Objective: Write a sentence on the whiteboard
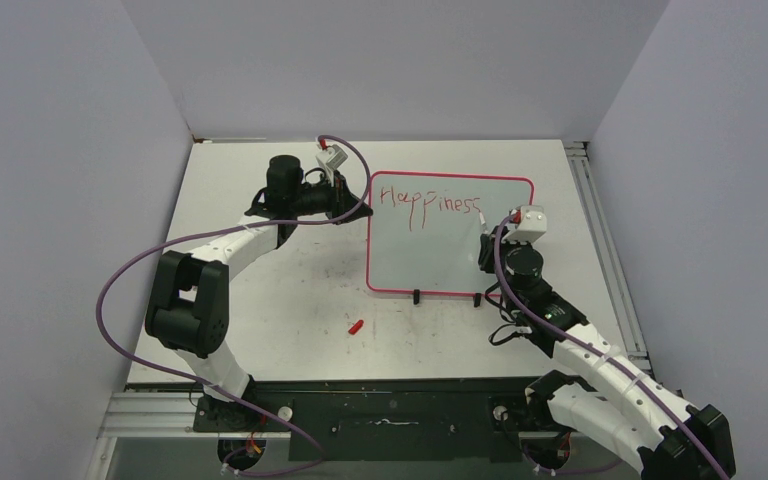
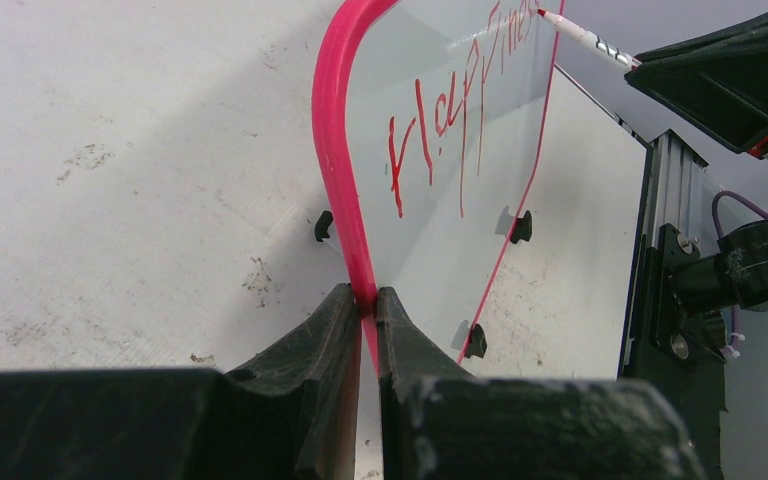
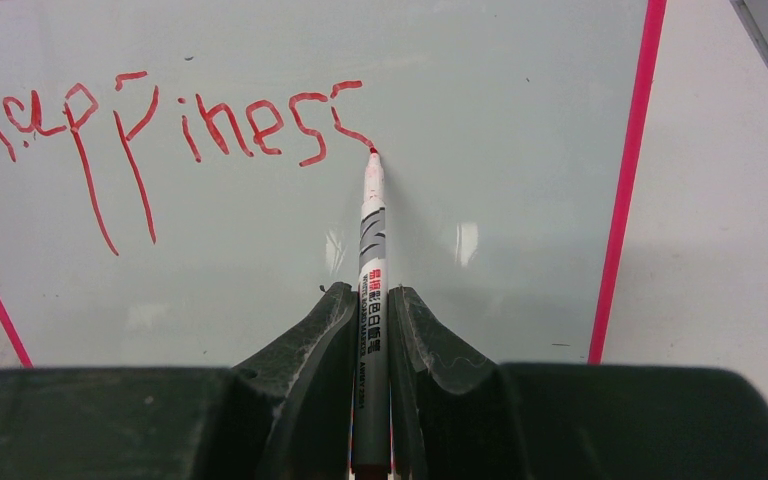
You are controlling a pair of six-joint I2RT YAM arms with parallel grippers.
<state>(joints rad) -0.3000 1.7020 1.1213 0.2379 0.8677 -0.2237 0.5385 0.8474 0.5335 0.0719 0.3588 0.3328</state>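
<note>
Scuffed white tabletop [image 1: 290, 280] with grey smudges fills the scene, boxed in by plain pale panels [image 1: 60, 150] on three sides. At the left gripper [image 2: 365, 298] the two dark fingers are pinched together on the pink-red rim [image 2: 330, 130] of the whiteboard [image 1: 450, 255], and the rim rises from between their tips. In the overhead view this grip sits on the board's left edge, close to its upper corner. At the right gripper [image 3: 370, 295] the fingers are clamped on a slim marker [image 3: 372, 230]. Its barrel lies in the slot between them and points away, and its red tip touches the board right at the end of the last stroke of the sentence [image 3: 210, 120]. That writing is a single red handwritten word, "Happiness", with long-tailed p's, running along the board's top edge from the left corner to past the middle. The marker barrel is white near the tip with a grey slanted band, then grey with a small red mark and lines of print too small to read. The whiteboard stands upright on the tabletop, right of centre, between the two arms, with small black clip feet [image 2: 521, 226] on its edges. A small red cap [image 1: 356, 326] lies on the tabletop near the board's lower left corner, apart from it. An aluminium rail [image 1: 605, 240] runs along the table's right side
</note>
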